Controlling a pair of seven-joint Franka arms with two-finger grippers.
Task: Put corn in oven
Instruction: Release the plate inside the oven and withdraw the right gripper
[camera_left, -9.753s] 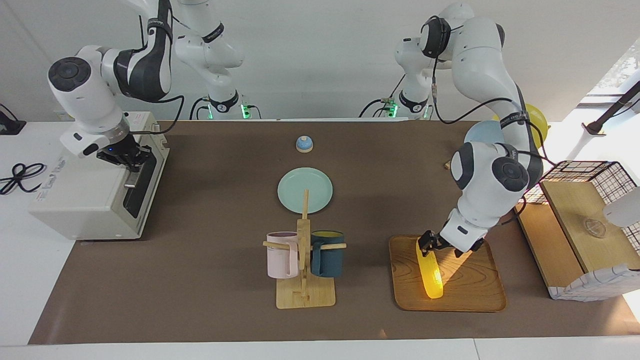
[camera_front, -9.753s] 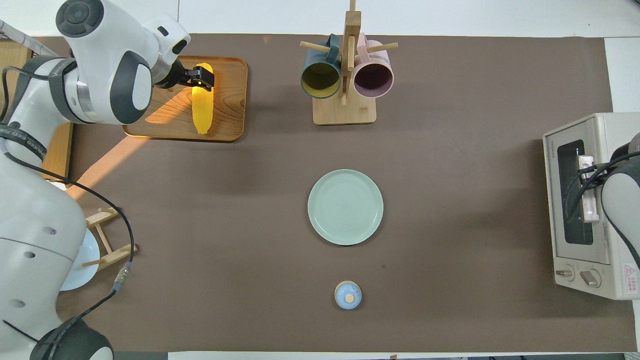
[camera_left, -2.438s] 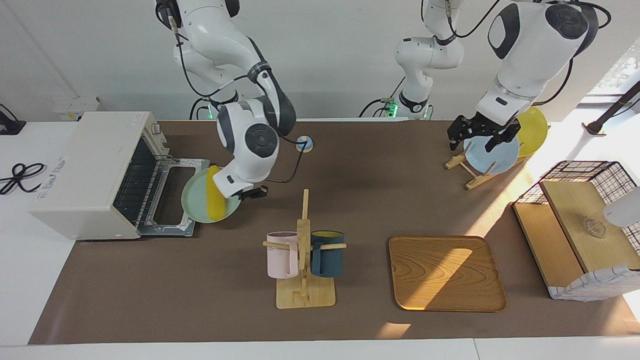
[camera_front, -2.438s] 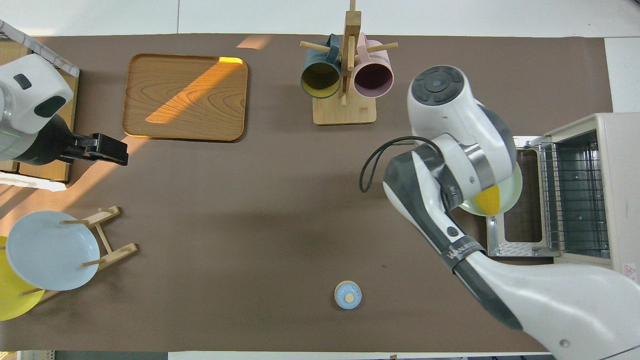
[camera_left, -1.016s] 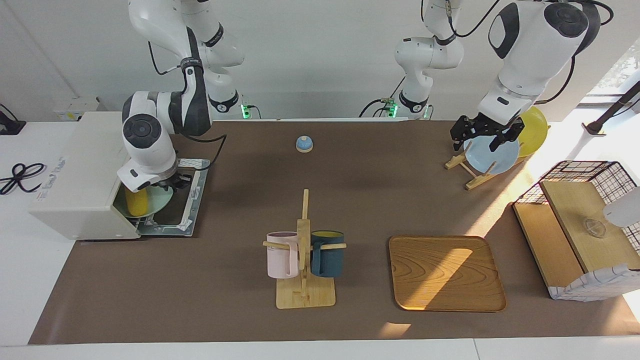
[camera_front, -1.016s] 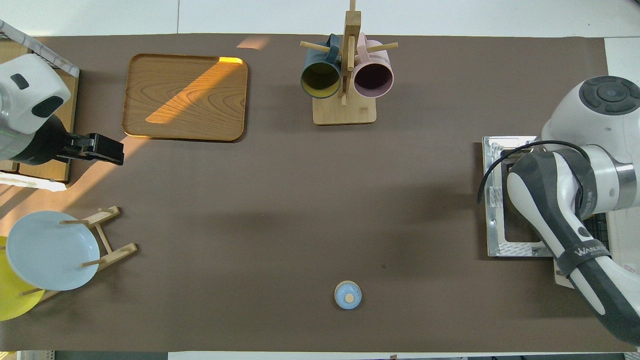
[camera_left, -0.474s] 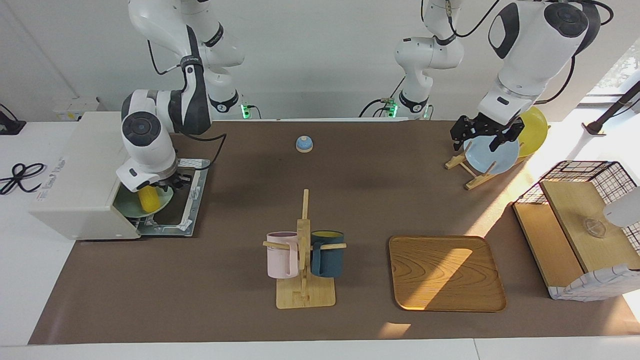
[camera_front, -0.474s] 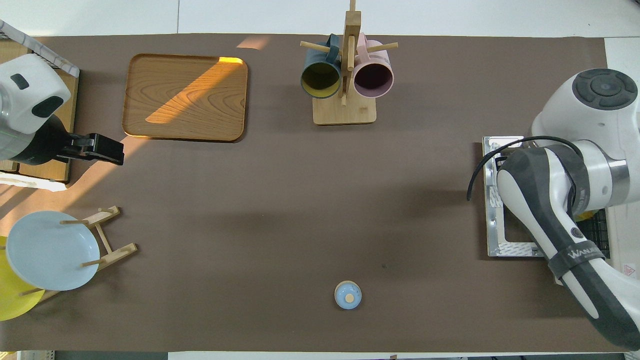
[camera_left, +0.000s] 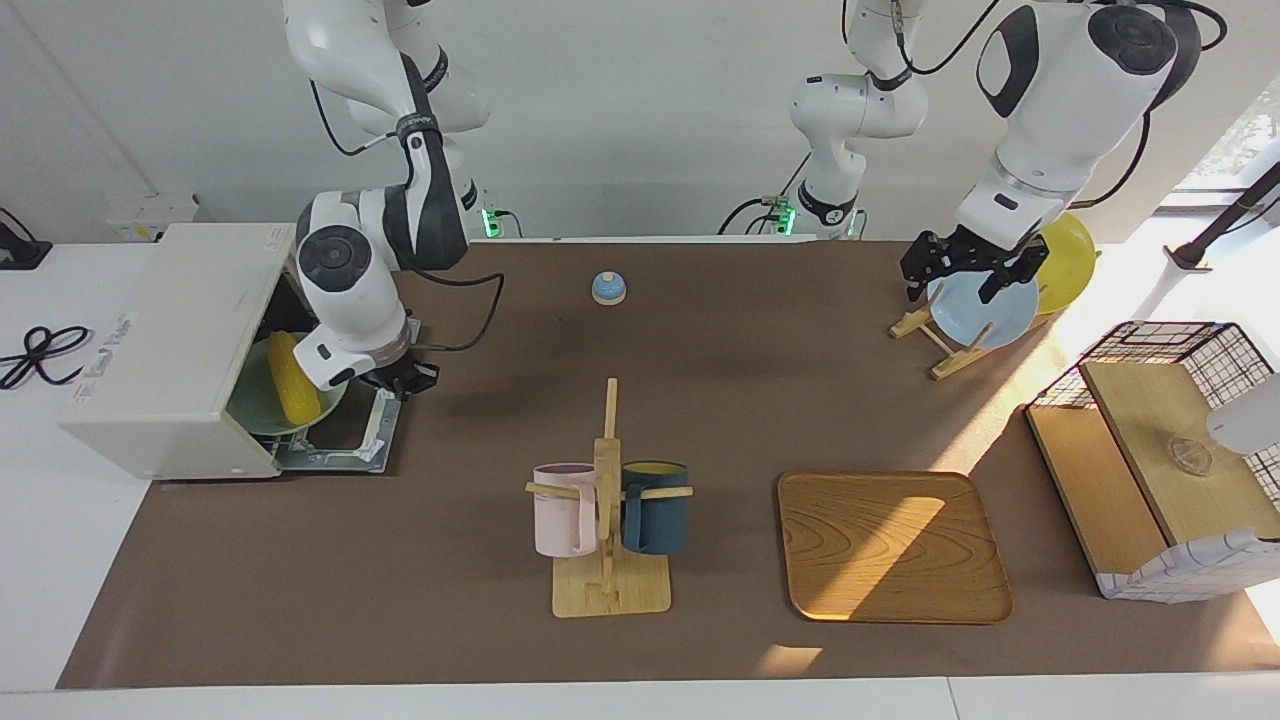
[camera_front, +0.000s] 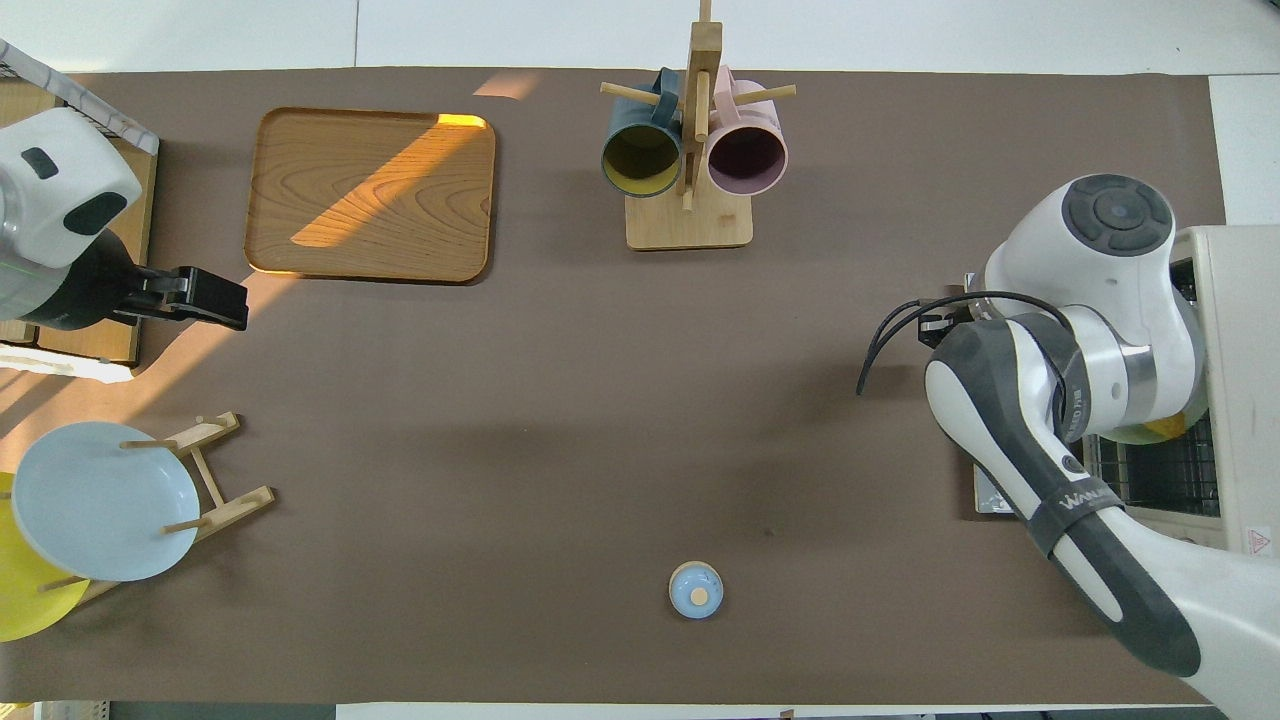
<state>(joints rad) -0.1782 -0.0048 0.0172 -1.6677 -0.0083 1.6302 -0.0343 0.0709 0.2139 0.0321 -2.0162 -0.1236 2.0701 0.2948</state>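
Observation:
The yellow corn (camera_left: 291, 388) lies on a pale green plate (camera_left: 262, 405) in the mouth of the white oven (camera_left: 170, 345), whose door (camera_left: 352, 438) hangs open and flat. My right gripper (camera_left: 405, 380) hovers over that door, clear of the plate, shut with nothing in it. In the overhead view my right arm covers most of the oven (camera_front: 1240, 330) door; only a sliver of the corn (camera_front: 1166, 428) shows. My left gripper (camera_left: 963, 272) waits open between the tray and the blue plate (camera_left: 985, 310) on its rack, also visible as the left gripper (camera_front: 205, 297) from above.
A wooden mug rack (camera_left: 605, 590) with a pink and a dark blue mug stands mid-table. A wooden tray (camera_left: 895, 545) lies toward the left arm's end, near a wire basket (camera_left: 1170, 345). A yellow plate (camera_left: 1068, 262) shares the rack. A small blue bell (camera_left: 608, 288) sits near the robots.
My right gripper has let go of the plate, drawn back out of the oven mouth over the door, and shut. The plate with the corn stays in the oven. The left arm has moved up and away from the tray.

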